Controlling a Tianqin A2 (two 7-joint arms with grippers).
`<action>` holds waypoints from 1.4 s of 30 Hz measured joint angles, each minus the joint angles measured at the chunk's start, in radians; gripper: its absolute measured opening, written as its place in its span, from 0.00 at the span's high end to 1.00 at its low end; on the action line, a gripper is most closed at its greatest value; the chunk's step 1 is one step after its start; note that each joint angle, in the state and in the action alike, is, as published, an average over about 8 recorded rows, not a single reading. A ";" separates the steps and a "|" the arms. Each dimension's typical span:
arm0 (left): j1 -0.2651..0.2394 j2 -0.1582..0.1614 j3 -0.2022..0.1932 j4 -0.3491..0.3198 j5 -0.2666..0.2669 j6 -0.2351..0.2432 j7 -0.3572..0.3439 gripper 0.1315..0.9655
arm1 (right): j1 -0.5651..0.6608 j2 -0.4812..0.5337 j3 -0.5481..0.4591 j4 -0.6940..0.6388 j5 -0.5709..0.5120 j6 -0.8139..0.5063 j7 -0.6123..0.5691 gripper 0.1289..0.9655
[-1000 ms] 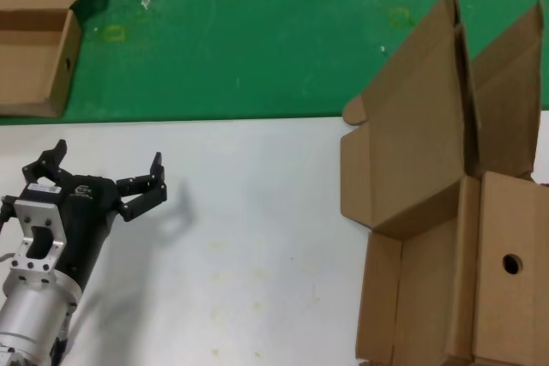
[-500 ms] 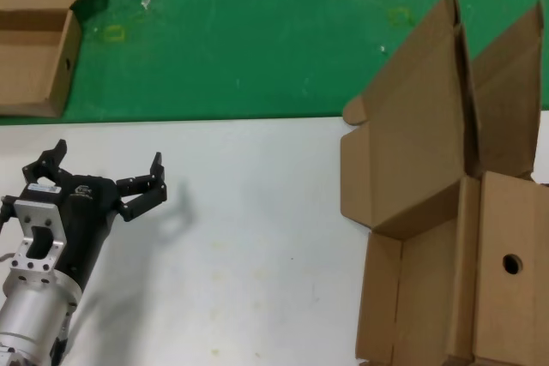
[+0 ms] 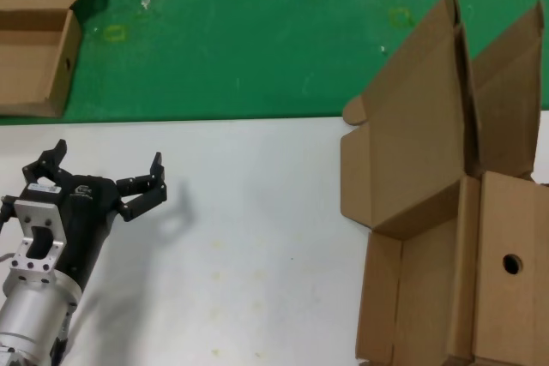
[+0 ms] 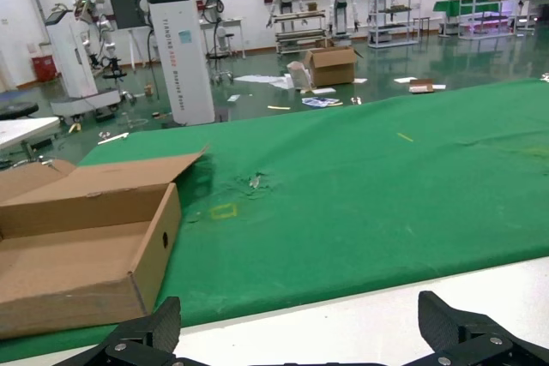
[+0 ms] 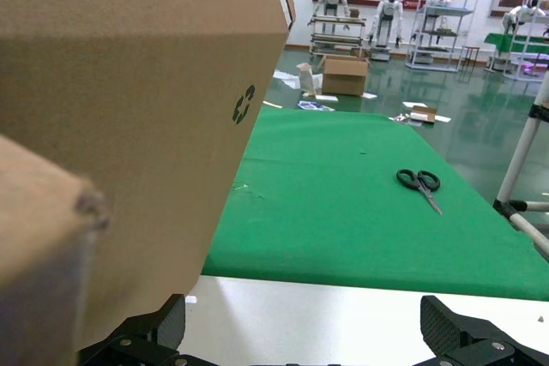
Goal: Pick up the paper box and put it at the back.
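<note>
brown paper box [image 3: 446,237] runs off the frame's right edge; left gripper [image 3: 107,179] lower left, fingers wide; right gripper's [image 5: 300,332] fingers spread too.

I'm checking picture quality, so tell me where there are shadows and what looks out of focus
Head view: the left gripper throws a soft shadow on the white table beside it. Right wrist view: the near corner of the cardboard box is blurred, while the scissors on the green mat look sharp.
</note>
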 joint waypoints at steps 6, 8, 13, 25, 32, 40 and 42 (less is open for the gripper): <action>0.000 0.000 0.000 0.000 0.000 0.000 0.000 0.00 | 0.000 0.000 0.000 0.000 0.000 0.000 0.000 0.00; 0.000 0.000 0.000 0.000 0.000 0.000 0.000 0.00 | 0.000 0.000 0.000 0.000 0.000 0.000 0.000 0.00; 0.000 0.000 0.000 0.000 0.000 0.000 0.000 0.00 | 0.000 0.000 0.000 0.000 0.000 0.000 0.000 0.00; 0.000 0.000 0.000 0.000 0.000 0.000 0.000 0.00 | 0.000 0.000 0.000 0.000 0.000 0.000 0.000 0.00; 0.000 0.000 0.000 0.000 0.000 0.000 0.000 0.00 | 0.000 0.000 0.000 0.000 0.000 0.000 0.000 0.00; 0.000 0.000 0.000 0.000 0.000 0.000 0.000 0.00 | 0.000 0.000 0.000 0.000 0.000 0.000 0.000 0.00; 0.000 0.000 0.000 0.000 0.000 0.000 0.000 0.00 | 0.000 0.000 0.000 0.000 0.000 0.000 0.000 0.00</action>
